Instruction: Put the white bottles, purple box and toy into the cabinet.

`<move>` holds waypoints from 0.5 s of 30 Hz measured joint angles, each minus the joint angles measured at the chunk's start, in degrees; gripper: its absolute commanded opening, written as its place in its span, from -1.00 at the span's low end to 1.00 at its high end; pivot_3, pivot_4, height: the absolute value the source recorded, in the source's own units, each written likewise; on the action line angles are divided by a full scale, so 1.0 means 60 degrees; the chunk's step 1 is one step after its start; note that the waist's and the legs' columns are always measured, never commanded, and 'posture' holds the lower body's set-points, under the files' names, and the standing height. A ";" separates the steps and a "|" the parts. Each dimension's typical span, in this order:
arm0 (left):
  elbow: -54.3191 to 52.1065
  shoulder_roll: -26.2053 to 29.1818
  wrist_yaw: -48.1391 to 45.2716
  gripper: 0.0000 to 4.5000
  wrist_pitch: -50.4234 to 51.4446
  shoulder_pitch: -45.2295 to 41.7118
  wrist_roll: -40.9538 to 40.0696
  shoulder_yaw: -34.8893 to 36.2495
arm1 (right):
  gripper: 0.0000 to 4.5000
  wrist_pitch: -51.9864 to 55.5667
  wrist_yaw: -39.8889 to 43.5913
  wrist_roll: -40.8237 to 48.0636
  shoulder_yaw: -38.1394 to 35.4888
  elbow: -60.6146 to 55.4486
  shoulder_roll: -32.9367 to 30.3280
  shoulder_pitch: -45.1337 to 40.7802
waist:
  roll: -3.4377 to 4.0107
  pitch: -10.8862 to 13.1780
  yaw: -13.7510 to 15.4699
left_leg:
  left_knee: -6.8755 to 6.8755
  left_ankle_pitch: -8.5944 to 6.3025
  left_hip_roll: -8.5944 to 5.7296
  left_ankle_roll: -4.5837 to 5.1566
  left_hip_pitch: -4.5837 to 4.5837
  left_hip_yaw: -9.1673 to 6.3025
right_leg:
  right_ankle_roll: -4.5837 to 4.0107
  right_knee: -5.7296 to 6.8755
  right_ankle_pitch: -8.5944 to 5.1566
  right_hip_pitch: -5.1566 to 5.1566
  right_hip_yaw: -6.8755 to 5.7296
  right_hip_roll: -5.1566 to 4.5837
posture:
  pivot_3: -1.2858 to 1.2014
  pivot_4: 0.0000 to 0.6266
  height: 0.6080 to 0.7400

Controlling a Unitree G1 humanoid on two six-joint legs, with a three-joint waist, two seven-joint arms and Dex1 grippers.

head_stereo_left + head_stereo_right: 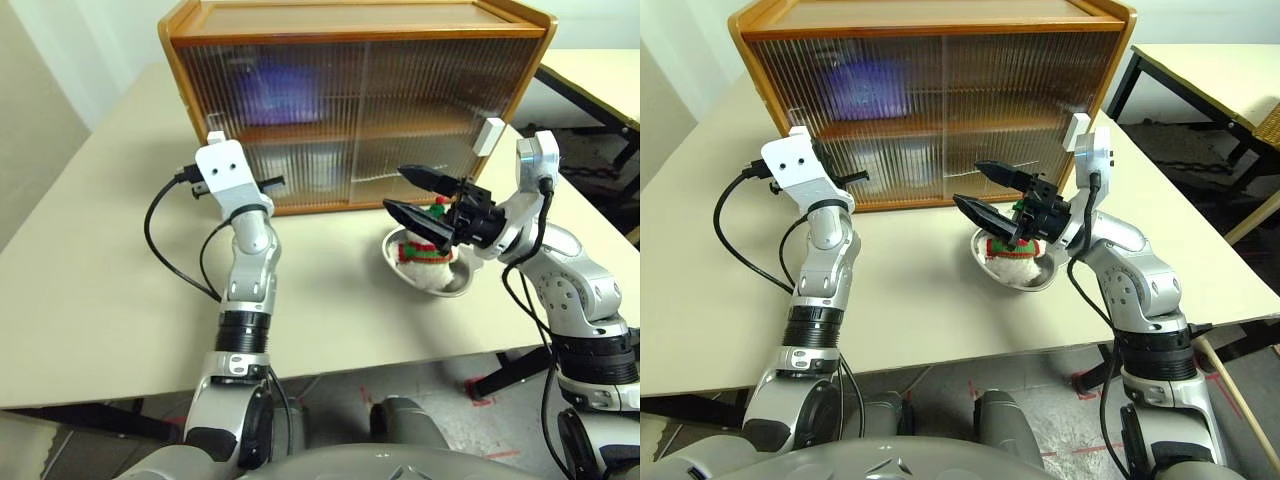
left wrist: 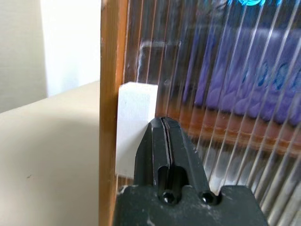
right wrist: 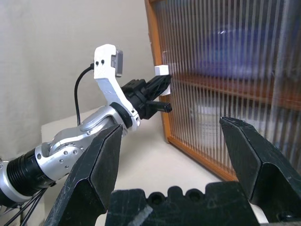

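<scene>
I see my left gripper (image 2: 162, 123) with jaws pressed together at the cabinet's (image 1: 350, 25) white handle (image 2: 134, 127); right gripper (image 1: 422, 196) jaws spread above the toy (image 1: 425, 250).

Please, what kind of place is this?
Probably a lab or test room, not a home: a wooden cabinet stands on a plain table, another bare table stands beyond, and red tape marks the floor.
</scene>
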 measured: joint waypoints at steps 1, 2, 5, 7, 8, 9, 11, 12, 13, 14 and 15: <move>0.0000 -0.0007 -0.0302 -0.98 -0.0106 0.0000 -0.0128 -0.0028 | 1.00 -0.0020 0.0003 -0.0001 0.0000 0.0002 0.0010 0.0000 | 0.0000 0.0000 0.0014 | 0.0000 0.0000 0.0000 0.0000 -0.0001 0.0002 | 0.0000 -0.0001 0.0000 0.0001 0.0000 -0.0003 | 0.09 -1.00 1.00; 0.0000 -0.0009 -0.0797 -0.98 -0.0224 -0.0001 -0.0427 -0.0075 | 1.00 -0.0035 0.0003 -0.0004 0.0000 0.0003 0.0023 -0.0008 | -0.0001 0.0000 0.0040 | 0.0000 0.0000 0.0000 0.0000 -0.0004 0.0003 | -0.0001 -0.0004 0.0000 0.0001 -0.0003 -0.0007 | 0.09 -1.00 1.00; -0.0001 0.0123 -0.2175 -0.98 -0.0475 -0.0005 -0.1038 -0.0369 | 1.00 -0.0041 0.0000 -0.0013 0.0000 0.0028 0.0027 -0.0101 | 0.0000 -0.0001 0.0042 | 0.0000 0.0000 -0.0002 0.0000 -0.0007 0.0010 | -0.0001 -0.0013 -0.0001 0.0001 0.0000 -0.0007 | 0.09 -1.00 1.00; -0.0004 0.0146 -0.2997 -0.91 -0.0506 -0.0015 -0.1472 -0.0497 | 1.00 -0.0055 -0.0001 -0.0018 -0.0002 0.0034 0.0027 -0.0123 | -0.0001 -0.0001 0.0019 | 0.0000 0.0000 -0.0001 0.0001 -0.0008 0.0011 | -0.0005 -0.0013 -0.0005 0.0001 0.0001 -0.0006 | 0.08 -1.00 1.00; -0.0004 0.0176 -0.3455 -0.82 -0.0502 -0.0013 -0.1720 -0.0541 | 1.00 -0.0057 -0.0015 -0.0021 -0.0002 0.0042 0.0028 -0.0123 | -0.0001 0.0000 0.0008 | 0.0000 0.0001 -0.0001 0.0001 -0.0008 0.0011 | -0.0007 -0.0013 -0.0006 0.0000 0.0001 -0.0006 | 0.07 -1.00 1.00; -0.0034 0.0390 -0.4280 -0.70 -0.0431 -0.0010 -0.2196 -0.0598 | 1.00 -0.0062 -0.0077 -0.0023 -0.0005 0.0046 0.0045 -0.0122 | 0.0000 0.0000 -0.0013 | 0.0000 0.0001 0.0001 0.0001 -0.0011 0.0014 | -0.0012 -0.0012 -0.0010 -0.0002 0.0000 -0.0002 | 0.07 -1.00 1.00; -0.0204 0.0769 -0.5714 -0.41 -0.0200 -0.0008 -0.3035 -0.0661 | 1.00 -0.0075 -0.0193 -0.0026 -0.0025 0.0046 0.0087 -0.0113 | 0.0000 0.0000 -0.0057 | 0.0000 0.0002 0.0005 0.0003 -0.0010 0.0016 | -0.0022 -0.0008 -0.0017 -0.0007 0.0000 0.0001 | 0.06 -1.00 1.00; -0.0211 0.1093 -0.6492 -0.21 -0.0084 -0.0057 -0.3405 -0.0664 | 1.00 -0.0095 -0.0288 -0.0026 -0.0058 0.0044 0.0116 -0.0083 | 0.0000 0.0000 -0.0092 | 0.0000 0.0002 0.0008 0.0003 -0.0008 0.0018 | -0.0027 -0.0006 -0.0020 -0.0007 0.0001 0.0007 | 0.05 -1.00 1.00; -0.0168 0.1395 -0.7104 -0.04 0.0007 -0.0141 -0.3650 -0.0638 | 1.00 -0.0110 -0.0357 -0.0025 -0.0120 0.0041 0.0123 -0.0038 | 0.0001 0.0000 -0.0123 | 0.0000 0.0004 0.0009 0.0007 -0.0008 0.0021 | -0.0027 -0.0004 -0.0023 -0.0007 0.0000 0.0010 | 0.05 -1.00 1.00; -0.0052 0.1653 -0.7580 0.14 0.0069 -0.0247 -0.3838 -0.0589 | 0.92 -0.0124 -0.0423 -0.0025 -0.0157 0.0041 0.0122 0.0017 | 0.0001 0.0000 -0.0147 | 0.0000 0.0014 0.0010 0.0024 -0.0006 0.0023 | -0.0028 -0.0001 -0.0026 -0.0007 -0.0003 0.0010 | 0.04 -1.00 1.00; 0.0081 0.1874 -0.8015 0.29 0.0145 -0.0352 -0.4051 -0.0510 | 0.84 -0.0132 -0.0469 -0.0024 -0.0183 0.0033 0.0122 0.0086 | 0.0002 -0.0001 -0.0170 | 0.0000 0.0016 0.0010 0.0027 -0.0004 0.0024 | -0.0027 0.0000 -0.0027 -0.0006 -0.0004 0.0010 | 0.04 -1.00 1.00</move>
